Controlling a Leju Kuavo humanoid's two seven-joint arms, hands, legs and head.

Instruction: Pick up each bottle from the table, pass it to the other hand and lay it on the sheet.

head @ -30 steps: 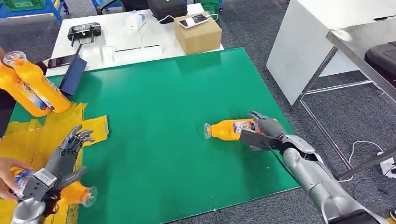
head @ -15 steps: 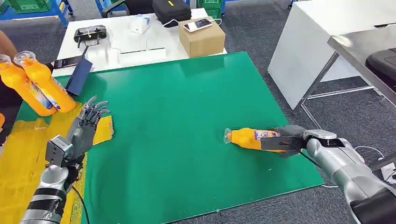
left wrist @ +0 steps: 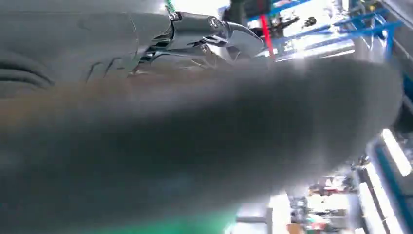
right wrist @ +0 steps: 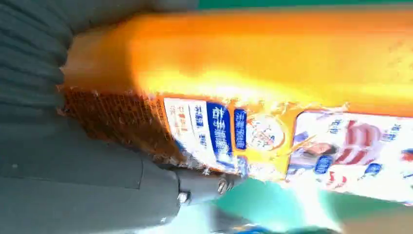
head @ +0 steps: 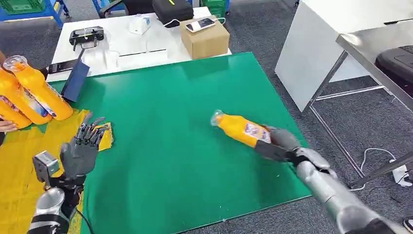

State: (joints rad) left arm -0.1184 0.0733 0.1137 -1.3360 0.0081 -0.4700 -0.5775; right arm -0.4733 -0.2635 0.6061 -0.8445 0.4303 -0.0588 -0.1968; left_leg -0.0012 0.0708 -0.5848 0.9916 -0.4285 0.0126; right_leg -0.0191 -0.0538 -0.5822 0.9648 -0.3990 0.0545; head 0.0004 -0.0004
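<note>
Our right hand grasping the bottle by its base above the green table (cap pointing away), our left hand released, fingers spread, beside the yellow sheet

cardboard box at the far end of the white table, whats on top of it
A phone lies flat on the cardboard box, screen up, with a white cable running off toward the black case behind. What the box holds cannot be seen; it is closed.

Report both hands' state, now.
Left hand: open, fingers spread, holding nothing.
Right hand: grips the orange bottle at its base.
</note>
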